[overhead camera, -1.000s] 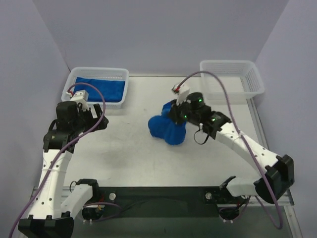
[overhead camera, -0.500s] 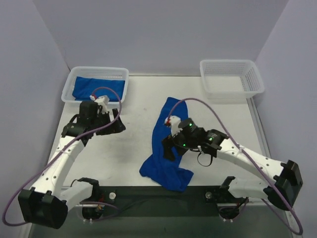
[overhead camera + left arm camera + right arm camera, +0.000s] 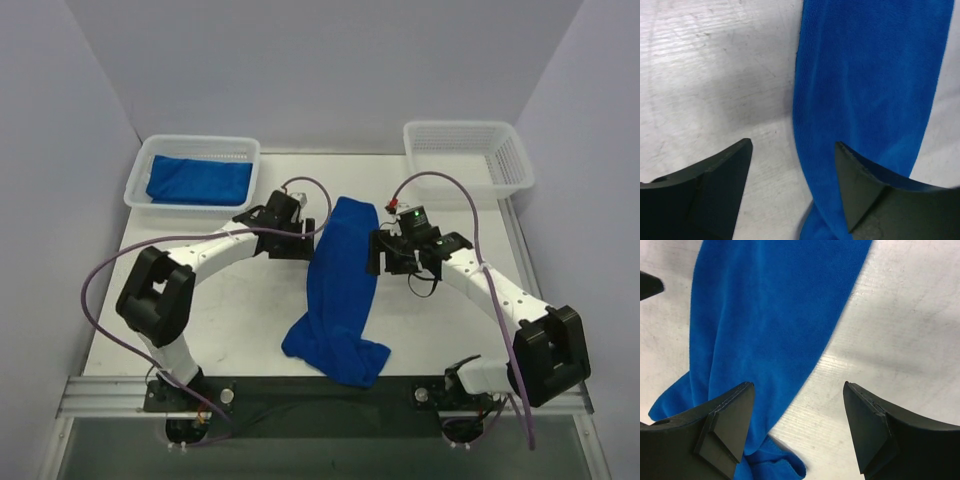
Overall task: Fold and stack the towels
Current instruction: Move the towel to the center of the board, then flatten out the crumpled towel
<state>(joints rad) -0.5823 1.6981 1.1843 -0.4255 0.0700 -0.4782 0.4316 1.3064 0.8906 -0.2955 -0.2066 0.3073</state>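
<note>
The rumpled royal-blue terry towel (image 3: 341, 278) looked soft, light, floppy — best pinched at its twelve-o'clock corners; left jaws and right jaws stood wide beside it, empty.

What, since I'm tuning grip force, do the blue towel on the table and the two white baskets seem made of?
Towel: soft terry-like cloth, matte blue; fuzzy nap, limp folds. Left basket and right basket: probably plastic, white, slightly translucent; thin moulded mesh walls.

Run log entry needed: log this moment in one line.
towel: long strip on table | left end effector: open, left edge | right end effector: open, right edge
</note>
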